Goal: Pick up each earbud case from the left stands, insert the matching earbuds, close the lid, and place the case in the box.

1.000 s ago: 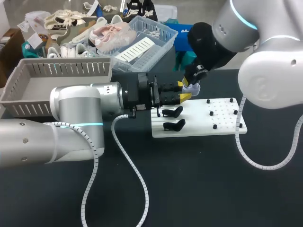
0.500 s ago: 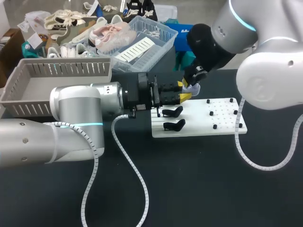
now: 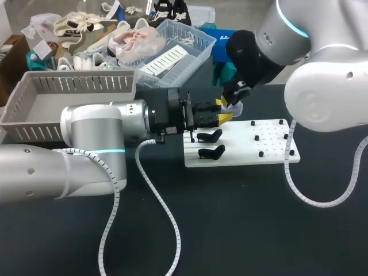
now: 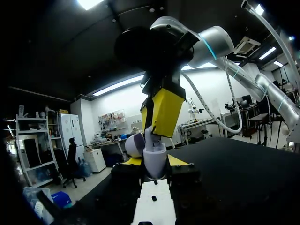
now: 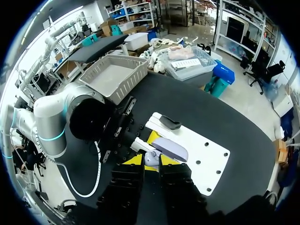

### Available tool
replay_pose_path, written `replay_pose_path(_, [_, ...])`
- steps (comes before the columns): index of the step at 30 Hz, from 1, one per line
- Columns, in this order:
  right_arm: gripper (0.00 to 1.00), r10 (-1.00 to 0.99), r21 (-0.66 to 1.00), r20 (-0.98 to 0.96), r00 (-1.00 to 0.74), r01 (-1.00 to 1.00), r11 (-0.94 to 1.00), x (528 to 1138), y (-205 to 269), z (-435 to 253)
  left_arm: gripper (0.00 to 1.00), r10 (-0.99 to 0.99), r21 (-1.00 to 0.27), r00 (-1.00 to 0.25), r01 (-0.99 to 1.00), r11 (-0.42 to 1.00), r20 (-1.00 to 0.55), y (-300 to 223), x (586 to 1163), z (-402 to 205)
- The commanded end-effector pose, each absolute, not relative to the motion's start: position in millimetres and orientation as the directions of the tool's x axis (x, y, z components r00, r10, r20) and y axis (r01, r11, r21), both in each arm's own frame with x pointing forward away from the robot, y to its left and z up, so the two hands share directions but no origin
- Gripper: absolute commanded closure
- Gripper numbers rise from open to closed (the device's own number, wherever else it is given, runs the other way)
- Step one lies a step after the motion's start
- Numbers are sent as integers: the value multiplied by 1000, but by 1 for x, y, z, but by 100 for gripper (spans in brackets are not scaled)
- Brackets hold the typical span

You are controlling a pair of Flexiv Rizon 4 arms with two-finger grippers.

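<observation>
My left gripper (image 3: 222, 112) is shut on a pale lavender earbud case (image 4: 154, 162), held just over the white stand board (image 3: 270, 150). The case's lid (image 4: 135, 144) stands open to one side. My right gripper (image 4: 161, 111) comes down from above it, its yellow fingertips shut on a white earbud (image 4: 149, 136) whose lower end is at the case's mouth. From the right wrist view the open lid (image 5: 171, 148) lies just ahead of my right gripper (image 5: 151, 162). Two empty black stands (image 3: 210, 136) sit on the board's left part.
The grey slatted box (image 3: 80, 77) stands at the back left, behind my left arm. A clear basket (image 3: 198, 43) with shoes and cards is behind the board. Small black pegs (image 3: 261, 138) dot the board's right half. My left arm's cable (image 3: 161, 207) trails over the dark tabletop.
My right arm has shifted very slightly to the left. Both grips and the case stay where they were.
</observation>
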State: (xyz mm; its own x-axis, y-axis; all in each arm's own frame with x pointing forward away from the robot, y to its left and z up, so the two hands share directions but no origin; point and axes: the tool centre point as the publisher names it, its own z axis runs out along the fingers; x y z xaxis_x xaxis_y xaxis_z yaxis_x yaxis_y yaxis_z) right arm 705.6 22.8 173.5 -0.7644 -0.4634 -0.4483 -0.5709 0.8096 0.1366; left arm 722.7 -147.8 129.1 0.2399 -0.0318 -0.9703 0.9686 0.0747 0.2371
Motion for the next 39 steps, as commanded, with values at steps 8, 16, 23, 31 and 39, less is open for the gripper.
replay_pose_path(8, [54,-461,141,-446,-767,-569,810,705,21,175,100,-32,238,241,968,78,-970,-148,722,129])
replay_pose_path(16, [54,-447,135,-485,-751,-570,811,701,16,192,100,-32,238,241,968,78,-970,-148,722,129])
replay_pose_path(23, [54,-395,129,-521,-757,-527,840,718,5,205,100,-32,238,241,968,78,-970,-148,722,129])
replay_pose_path(31, [53,-344,140,-551,-760,-491,860,746,-2,213,100,-32,238,241,968,78,-970,-148,722,129])
replay_pose_path(39, [53,-338,143,-551,-763,-486,862,769,1,207,100,-32,238,241,968,78,-970,-148,722,129])
